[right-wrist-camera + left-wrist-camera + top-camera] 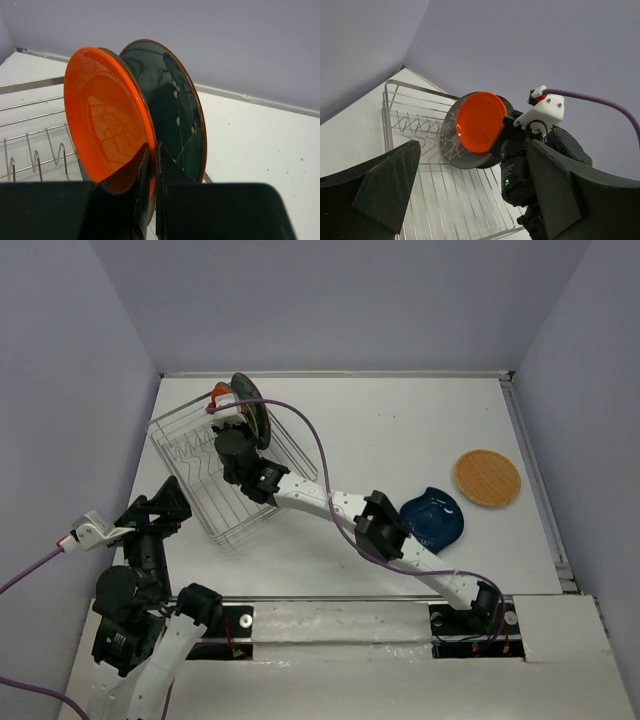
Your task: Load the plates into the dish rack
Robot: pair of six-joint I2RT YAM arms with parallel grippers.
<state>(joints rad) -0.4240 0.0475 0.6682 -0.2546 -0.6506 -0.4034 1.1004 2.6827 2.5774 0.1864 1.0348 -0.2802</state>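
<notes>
The dish rack (pixel 200 475) stands at the back left. My right gripper (pixel 152 152) is shut on the rim of the orange plate (pixel 102 115) and holds it upright over the rack's far corner (pixel 222 410). Close behind it a dark grey-green plate with white marks (pixel 175 107) stands upright in the rack; the left wrist view shows it as a teal edge (pixel 492 162) behind another, grey plate. The dark blue leaf-shaped plate (pixel 432 520) and the tan woven plate (pixel 488 478) lie on the table. My left gripper (pixel 474 152) is open and empty near the rack's front-left side (pixel 165 505). The cream plate is out of view.
The right arm (pixel 330 505) stretches across the table from its base to the rack, passing just left of the blue plate. The rack's tines (pixel 35 150) are bare on the near side. Walls close in the table at the back and both sides.
</notes>
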